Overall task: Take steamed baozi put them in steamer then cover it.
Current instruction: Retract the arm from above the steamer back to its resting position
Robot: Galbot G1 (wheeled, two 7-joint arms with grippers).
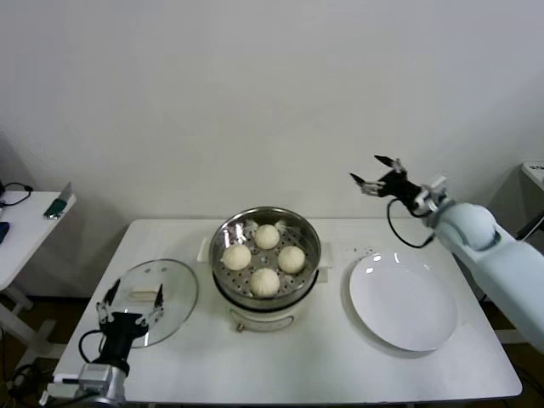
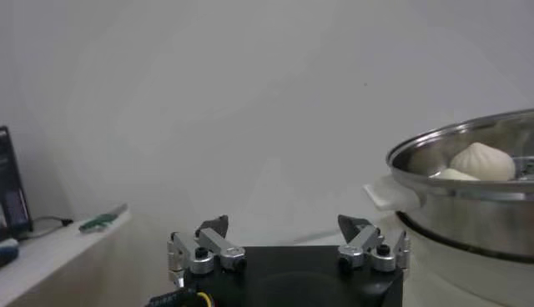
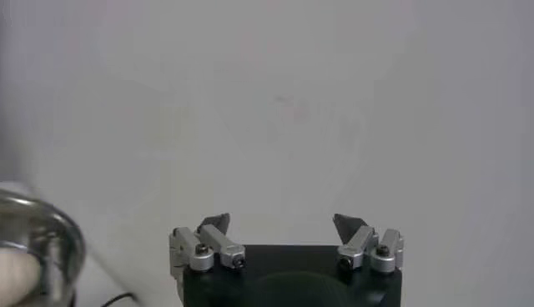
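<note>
Step in hand, as judged: covering. The left gripper [image 1: 129,299], jaws apart and empty at the near left, should close squarely on the cream bar handle [image 1: 143,294] of the one round glass cover [image 1: 158,299] and lift level.

Four cream-white steamed baozi [image 1: 265,281] sit in the one shiny steel steamer [image 1: 223,239], centre.

One flat white round plate [image 1: 403,300], right, holds nothing.

Right gripper [image 1: 377,176]: jaws apart, raised far right.

**Cut off at the edges, hidden behind others**

In the left wrist view the steamer [image 2: 467,196] runs past the picture's edge, and its rim hides all but the tops of two steamed baozi [image 2: 482,161]. The right wrist view catches only a sliver of the steamer [image 3: 37,246] at its border. In the head view the left claw [image 1: 129,303] overlaps the near rim of the cover [image 1: 166,285], and the side table [image 1: 25,229] is cropped.
</note>
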